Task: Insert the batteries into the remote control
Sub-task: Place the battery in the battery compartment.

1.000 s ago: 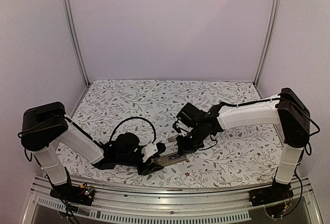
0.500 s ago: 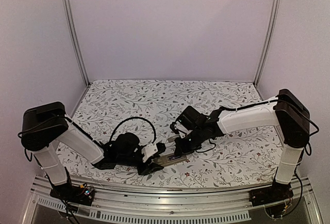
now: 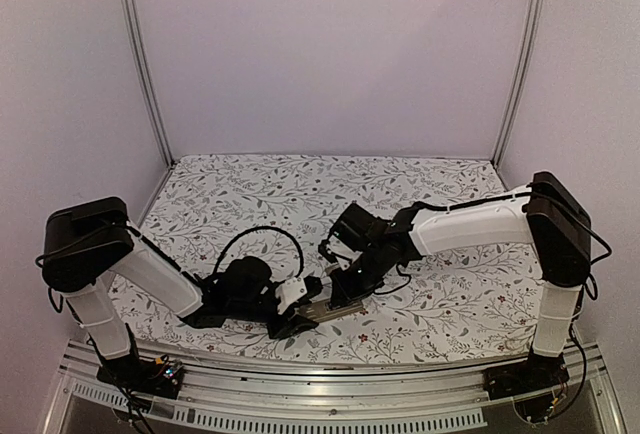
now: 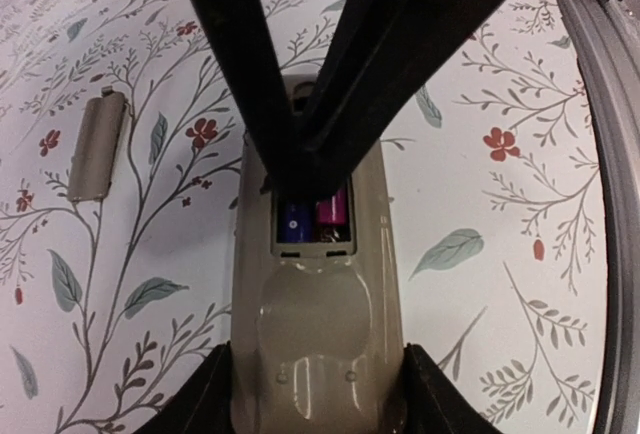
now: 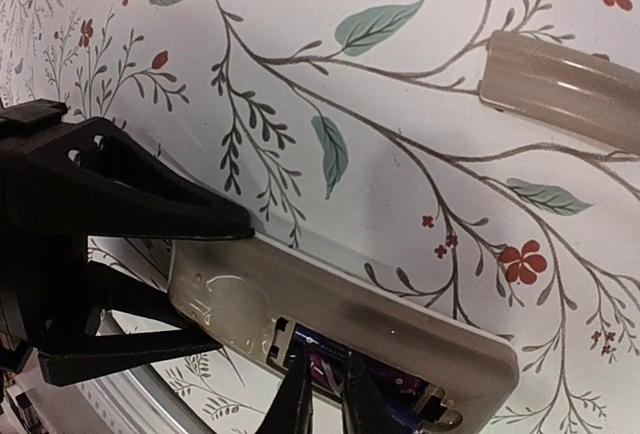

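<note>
The remote control [image 4: 318,314] lies back up, its greyish-tan shell clamped at one end by my left gripper [image 4: 318,379], whose jaws press both its sides. In its recess sit two batteries, a blue one [image 4: 295,222] and a magenta one [image 4: 333,212]. My right gripper [image 5: 328,394] points down into that recess, its thin black fingertips [image 5: 297,394] a narrow gap apart over the magenta battery [image 5: 330,372]. In the top view both grippers meet at the remote [image 3: 335,306] near the table's front edge.
A small flat grey cover piece [image 4: 95,146] lies on the floral cloth beside the remote, also seen as a tan strip [image 5: 565,84] in the right wrist view. The metal front rail [image 3: 330,369] runs just below the remote.
My right arm has shifted left along the remote, and its fingertips have parted a little over the recess. The left gripper and the remote have stayed put.
</note>
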Controlling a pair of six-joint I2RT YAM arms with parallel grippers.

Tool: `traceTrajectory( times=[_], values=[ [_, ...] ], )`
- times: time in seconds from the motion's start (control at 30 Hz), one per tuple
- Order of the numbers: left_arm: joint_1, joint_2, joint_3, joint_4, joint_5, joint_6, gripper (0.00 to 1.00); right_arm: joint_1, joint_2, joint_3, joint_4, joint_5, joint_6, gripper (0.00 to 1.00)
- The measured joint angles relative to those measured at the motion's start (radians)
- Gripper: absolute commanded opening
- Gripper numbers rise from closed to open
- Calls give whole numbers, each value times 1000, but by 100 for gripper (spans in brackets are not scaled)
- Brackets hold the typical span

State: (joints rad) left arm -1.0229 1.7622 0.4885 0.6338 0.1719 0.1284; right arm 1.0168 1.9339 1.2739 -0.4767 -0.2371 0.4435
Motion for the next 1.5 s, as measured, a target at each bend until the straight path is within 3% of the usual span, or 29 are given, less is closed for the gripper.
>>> traceTrajectory(
  times=[0.27, 0.63, 0.8, 1.0, 1.5],
  values=[
    [0, 1, 1, 0, 0, 2, 28, -11, -30, 31, -90, 28, -33, 21],
    [0, 2, 1, 2, -1, 2, 28, -30, -66, 31, -215, 97, 79, 24],
    [0, 5, 1, 8, -1, 2, 29, -30, -47, 43, -219, 92, 85, 20],
    [0, 5, 1, 9, -1, 2, 29, -30, -24, 49, -215, 78, 79, 8],
    [0, 5, 1, 10, -2, 2, 29, -30, -11, 51, -194, 46, 72, 3]
  ],
)
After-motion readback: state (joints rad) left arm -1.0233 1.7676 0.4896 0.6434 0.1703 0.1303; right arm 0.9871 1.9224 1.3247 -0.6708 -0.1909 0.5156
